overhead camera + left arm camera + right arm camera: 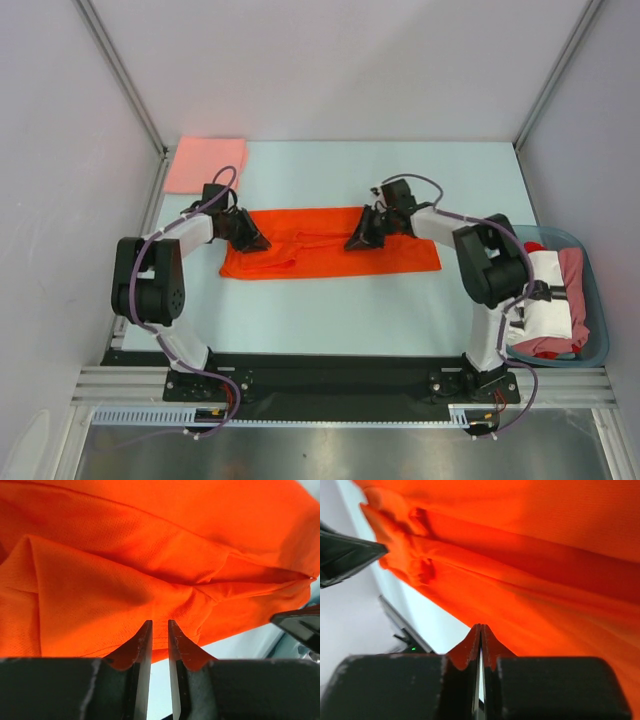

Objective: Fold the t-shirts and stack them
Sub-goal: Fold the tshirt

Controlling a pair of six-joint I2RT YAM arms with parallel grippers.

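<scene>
**Arms.** I read my left arm as elbow out toward 9 o'clock, forearm reaching in. Its left gripper [250, 240] sits low over the shirt's 9 o'clock end, jaws slightly parted and nothing between them. My right arm mirrors it, elbow toward 3 o'clock. The right gripper [357, 240] is pressed closed at the cloth right of centre. It pinches no fold.

**Task items.** 1 orange-red t-shirt [320, 250] lies spread and creased mid-table, between both grippers. 1 salmon-pink t-shirt [205, 165] lies folded at the 10 o'clock corner. White [545, 290] and pink shirts [572, 275] are heaped in the blue-green tub [598, 300] at 4 o'clock.

**Surface and room.** Pale blue table [330, 310], grey-white walls, metal rail [340, 385] at 6 o'clock.
</scene>
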